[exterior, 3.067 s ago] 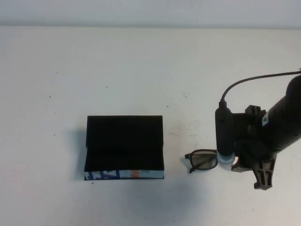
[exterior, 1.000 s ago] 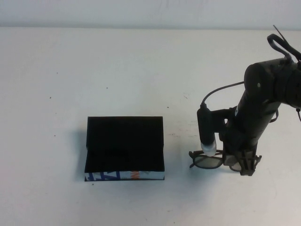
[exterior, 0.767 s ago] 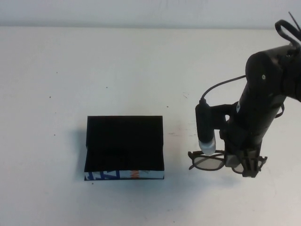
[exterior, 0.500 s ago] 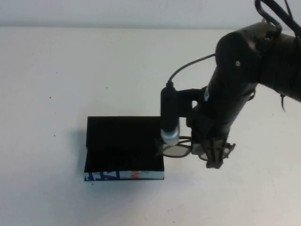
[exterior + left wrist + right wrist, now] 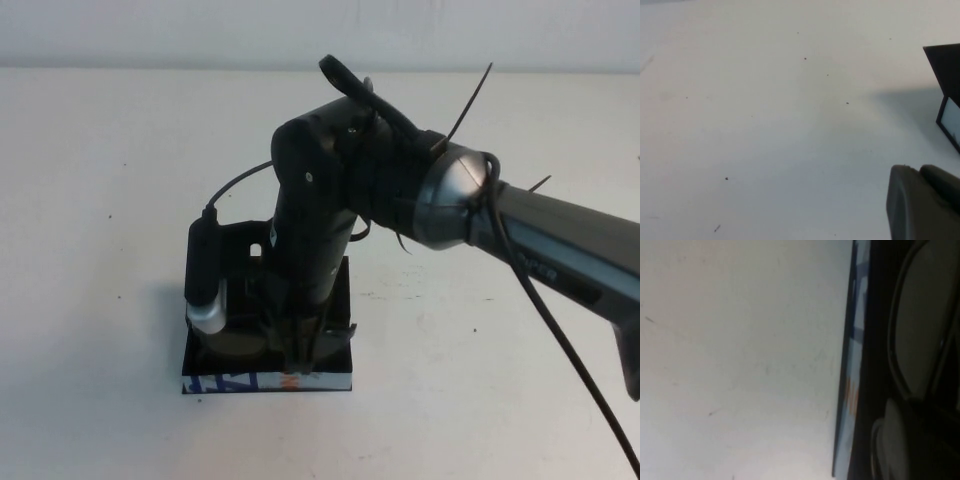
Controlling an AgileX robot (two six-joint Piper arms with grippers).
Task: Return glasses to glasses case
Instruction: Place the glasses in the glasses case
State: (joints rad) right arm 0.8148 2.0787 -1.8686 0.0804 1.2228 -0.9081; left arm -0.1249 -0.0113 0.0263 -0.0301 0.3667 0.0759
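My right gripper (image 5: 300, 358) is low over the open glasses case (image 5: 232, 381), near its white printed front edge. It is shut on the glasses (image 5: 238, 345), whose left lens shows just above the case's black lining; the other lens shows to the right of the fingers. In the right wrist view the gripper (image 5: 912, 440) holds the glasses (image 5: 920, 325) over the case (image 5: 852, 365). I cannot tell if the glasses touch the lining. My left gripper (image 5: 922, 200) is out of the high view and hangs shut over bare table beside the case (image 5: 946, 70).
The white table (image 5: 110, 250) spreads around the case. My right arm (image 5: 540, 240) reaches in from the right and covers the case's lid and right half. The wrist camera (image 5: 203, 275) hangs over the case's left edge.
My right gripper closed on the glasses at the right of the table, lifted them, and carried them left until they are over the case. The case has not moved.
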